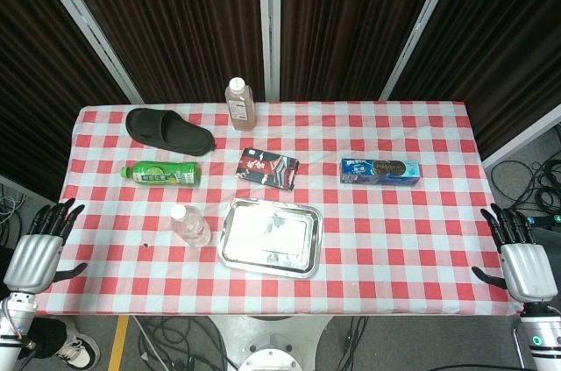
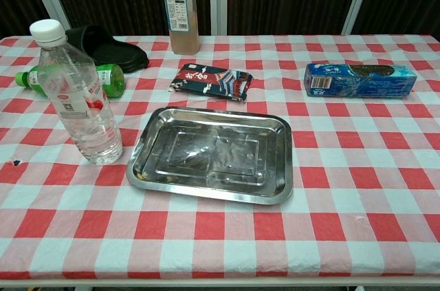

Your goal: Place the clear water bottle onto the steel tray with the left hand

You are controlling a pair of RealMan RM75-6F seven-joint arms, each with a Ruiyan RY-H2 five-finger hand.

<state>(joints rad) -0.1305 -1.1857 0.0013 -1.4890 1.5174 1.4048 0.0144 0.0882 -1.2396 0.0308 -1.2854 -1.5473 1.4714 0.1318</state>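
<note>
The clear water bottle (image 1: pixel 190 225) (image 2: pixel 77 95) with a white cap stands upright on the checked cloth, just left of the steel tray (image 1: pixel 271 235) (image 2: pixel 213 154). The tray is bare and lies near the table's front middle. My left hand (image 1: pixel 39 246) hangs off the table's left front corner, fingers spread, holding nothing, well left of the bottle. My right hand (image 1: pixel 521 257) hangs off the right front corner, fingers spread and holding nothing. Neither hand shows in the chest view.
A green bottle (image 1: pixel 163 174) (image 2: pixel 103 78) lies on its side behind the clear one. Further back are a black slipper (image 1: pixel 168 130) and a tall tea bottle (image 1: pixel 239 103) (image 2: pixel 181 9). A dark snack pack (image 1: pixel 269 167) (image 2: pixel 212 81) and a blue biscuit box (image 1: pixel 379 171) (image 2: pixel 359 80) lie behind the tray.
</note>
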